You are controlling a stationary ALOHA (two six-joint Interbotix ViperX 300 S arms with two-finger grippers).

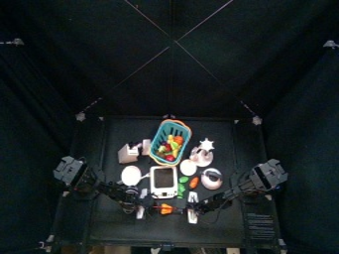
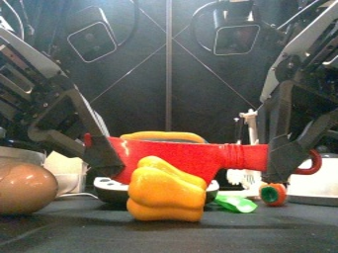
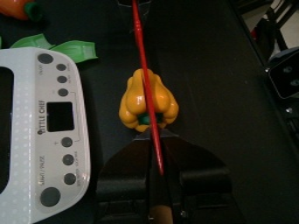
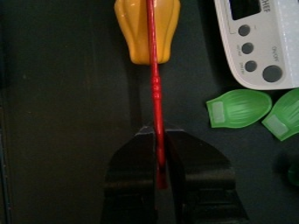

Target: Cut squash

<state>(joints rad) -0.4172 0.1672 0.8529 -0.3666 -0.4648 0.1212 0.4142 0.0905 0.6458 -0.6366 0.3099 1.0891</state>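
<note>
The squash (image 3: 147, 103) lies on the bench (image 3: 222, 87); both the left tool (image 3: 159, 166) and right tool (image 4: 156, 162) pinch the red knife (image 4: 155, 79) sunk into it, with the cut under way.

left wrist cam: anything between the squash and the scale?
No. Bare black table separates the squash from the scale in the left wrist view. The red knife is sunk into the squash, not in that gap.

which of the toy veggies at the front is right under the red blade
The yellow squash: in both wrist views the red knife blade lies along its middle. The green pieces and the orange one lie off to the side, clear of the blade.
</note>
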